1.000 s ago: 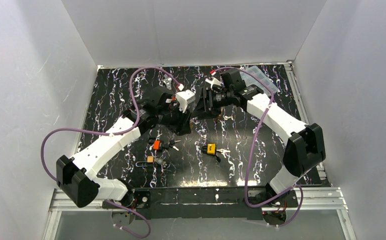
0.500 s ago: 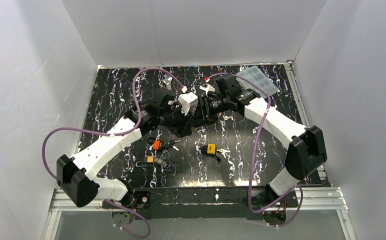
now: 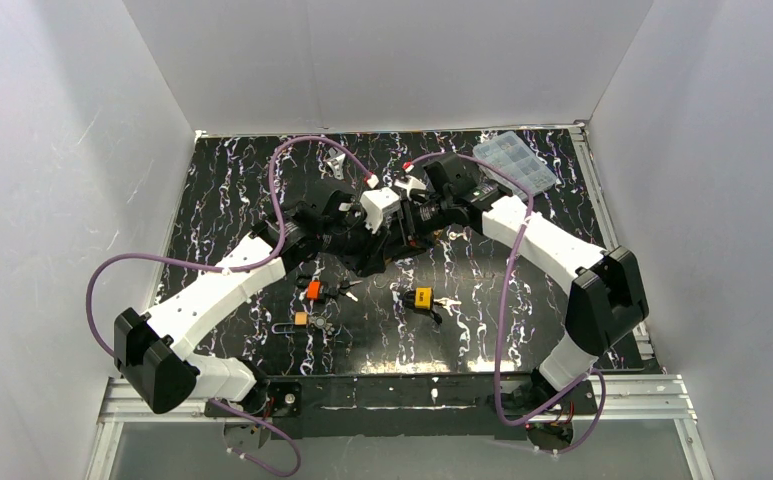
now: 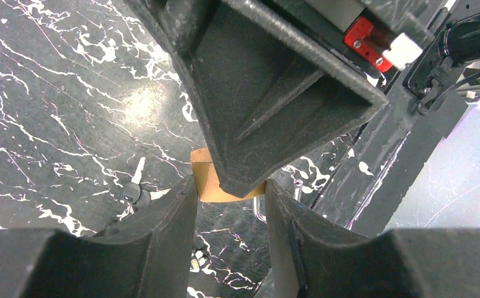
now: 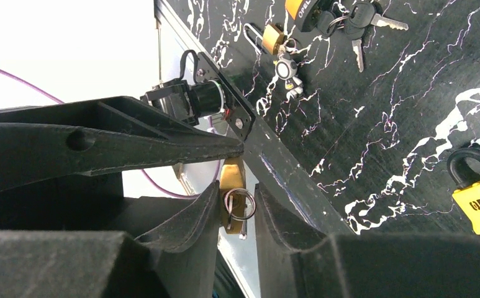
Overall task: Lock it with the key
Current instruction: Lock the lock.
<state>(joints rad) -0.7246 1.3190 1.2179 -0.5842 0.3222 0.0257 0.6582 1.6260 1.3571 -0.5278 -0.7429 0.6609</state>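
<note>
A brass padlock hangs above the table, and my left gripper is shut on its body, the shackle pointing down. In the right wrist view the same padlock shows with a key and its ring at the end. My right gripper is closing its pads on the ring and key from both sides. In the top view the left gripper and the right gripper meet tip to tip over the middle of the table.
On the table lie an orange padlock with keys, a small brass padlock and a yellow padlock with a key. A clear plastic box sits at the back right. White walls enclose the table.
My right gripper moved left and down to the held padlock, and its jaws narrowed around the key. The left arm shifted only slightly.
</note>
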